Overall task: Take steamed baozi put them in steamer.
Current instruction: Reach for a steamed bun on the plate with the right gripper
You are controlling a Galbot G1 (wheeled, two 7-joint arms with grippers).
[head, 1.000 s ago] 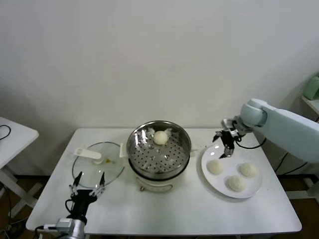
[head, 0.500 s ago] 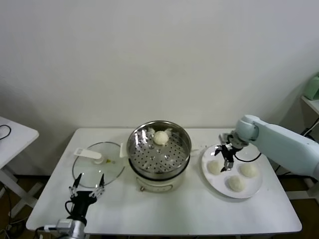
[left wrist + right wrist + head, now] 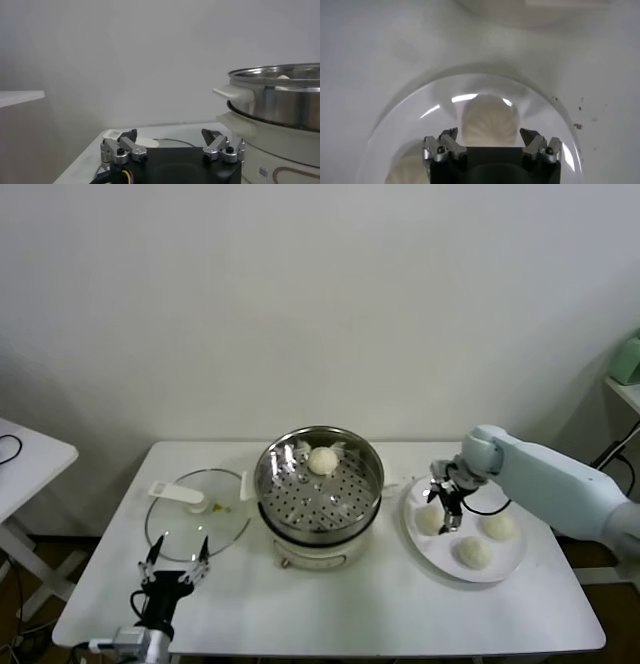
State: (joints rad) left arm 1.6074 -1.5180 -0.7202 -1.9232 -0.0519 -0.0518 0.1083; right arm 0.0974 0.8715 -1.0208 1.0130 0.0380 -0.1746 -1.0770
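Right hand (image 3: 447,506) hung spread over the plate's (image 3: 510,559) 10 o'clock baozi (image 3: 430,521); one sat in steamer (image 3: 319,481). Best centred on the dome, squeezing gently. Left hand (image 3: 172,568) parked, spread, near tabletop (image 3: 350,604) edge.

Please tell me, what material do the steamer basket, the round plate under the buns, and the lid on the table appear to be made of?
The steamer: shiny metal, probably stainless steel; it mirrors the room and has punched holes.
The plate: glossy white, likely ceramic or melamine; the right wrist view shows curved highlights on its rim.
The lid: clear, apparently glass, since the table shows through; its handle looks like white plastic.
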